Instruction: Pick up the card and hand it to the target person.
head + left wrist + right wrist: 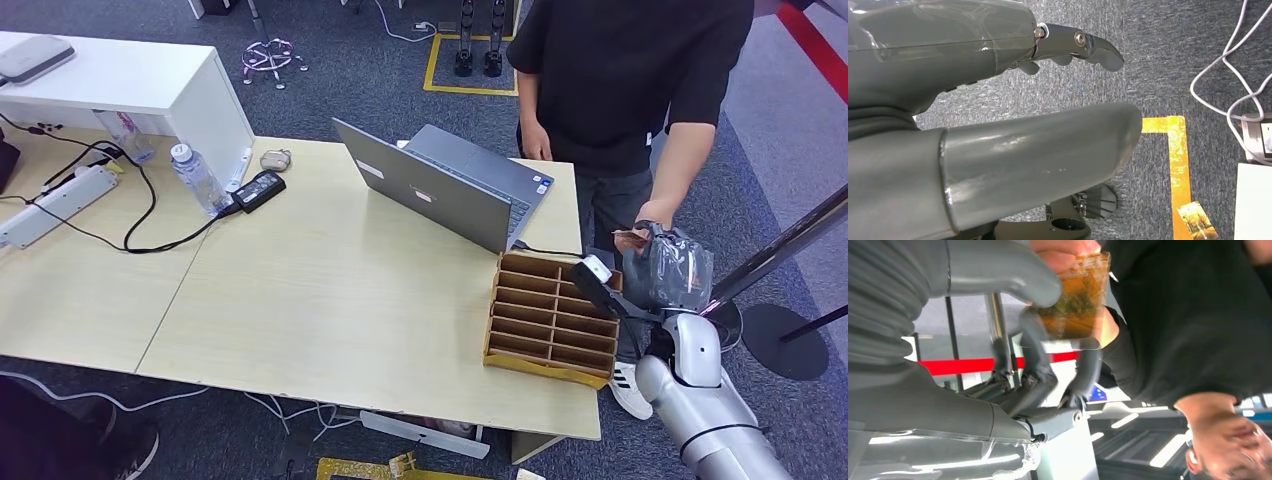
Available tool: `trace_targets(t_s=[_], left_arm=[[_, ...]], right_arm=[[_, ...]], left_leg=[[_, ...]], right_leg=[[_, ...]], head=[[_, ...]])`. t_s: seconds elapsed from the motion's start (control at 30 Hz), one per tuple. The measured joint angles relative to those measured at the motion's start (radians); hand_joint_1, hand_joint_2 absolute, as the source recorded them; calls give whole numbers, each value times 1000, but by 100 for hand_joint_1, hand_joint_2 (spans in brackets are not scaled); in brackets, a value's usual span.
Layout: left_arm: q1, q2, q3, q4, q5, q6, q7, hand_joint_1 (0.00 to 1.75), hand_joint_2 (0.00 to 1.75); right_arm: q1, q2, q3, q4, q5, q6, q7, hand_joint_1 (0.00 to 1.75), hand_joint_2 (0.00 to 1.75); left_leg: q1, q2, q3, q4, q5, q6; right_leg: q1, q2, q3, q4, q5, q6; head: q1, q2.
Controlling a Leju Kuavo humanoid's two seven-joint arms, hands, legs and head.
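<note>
Handover in progress at right of frame in the head view: the right hand is raised off the far right edge of the tabletop, beside the brown divided organizer, and meets the person's hand at the hip of the person in the black shirt. In the right wrist view the card — orange-amber, printed — sits pinched between the thick grey thumb and the dark fingers; the person's fingertips already touch its far edge at the frame's top. So the right hand has the card, and both parties are on it. To do this step well, I judge: keep the wrist steady, let the person's grip firm up first, then ease the fingers apart slowly rather than pull back — a snatch or early release risks dropping the card to the floor. Right arm is bent up at the elbow, forearm rising from lower right of the frame. Left hand hangs over grey carpet, fingers loosely extended and apart, holding nothing; another card lies on the floor by yellow tape. An open laptop sits behind the organizer.
</note>
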State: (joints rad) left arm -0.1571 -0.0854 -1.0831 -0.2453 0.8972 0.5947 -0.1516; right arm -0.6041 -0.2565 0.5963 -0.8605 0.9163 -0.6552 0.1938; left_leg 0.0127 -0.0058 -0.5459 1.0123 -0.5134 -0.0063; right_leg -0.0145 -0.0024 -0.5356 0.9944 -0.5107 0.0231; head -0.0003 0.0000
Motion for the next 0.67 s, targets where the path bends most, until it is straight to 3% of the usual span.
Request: trace_targets(t_s=[0.03,0.4,0.57,0.63,0.67], left_arm=[[0,0,0,0,0,0,0,0,0],[-3,2,-2,0,0,-7,9,0,0],[-5,5,-6,0,0,-20,22,0,0],[-5,6,-7,0,0,-31,23,0,0],[-5,7,-8,0,0,-34,23,0,0]], right_arm=[[0,1,0,5,-1,4,3,0,0],[0,3,-4,29,-36,-24,12,0,0],[59,17,-83,-17,12,-29,-88,0,0],[89,36,-148,-57,13,-29,-168,0,87],[96,41,-165,-68,11,-29,-188,0,116]], left_leg=[[0,0,0,0,0,0],[0,2,2,0,0,0],[0,0,0,0,0,0],[0,0,0,0,0,0],[0,0,0,0,0,0]], right_leg=[[0,0,0,0,0,0],[0,1,0,0,0,0],[0,0,0,0,0,0],[0,0,0,0,0,0],[0,0,0,0,0,0]], head=[[0,0],[0,0],[0,0],[0,0],[0,0]])
